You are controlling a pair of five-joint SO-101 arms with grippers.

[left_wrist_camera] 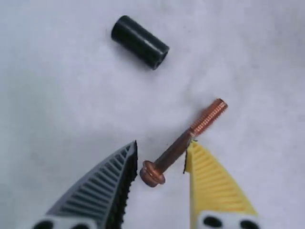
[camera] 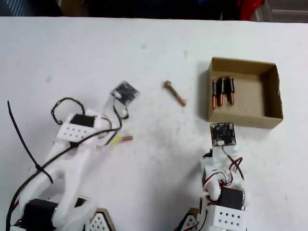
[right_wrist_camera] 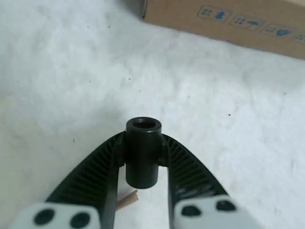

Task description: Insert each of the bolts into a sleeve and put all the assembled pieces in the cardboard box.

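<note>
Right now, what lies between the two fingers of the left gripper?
A copper bolt lies slanted between the fingers of the left gripper, its head by the grey one, as the left wrist view shows.

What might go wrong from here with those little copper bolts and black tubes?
1. The bolt sits slanted in the left gripper, so it could twist or slip out.
2. The sleeve in the right gripper has a narrow hole; a crooked bolt may miss it.
3. A second bolt lies loose on the table and might roll if bumped.
</note>
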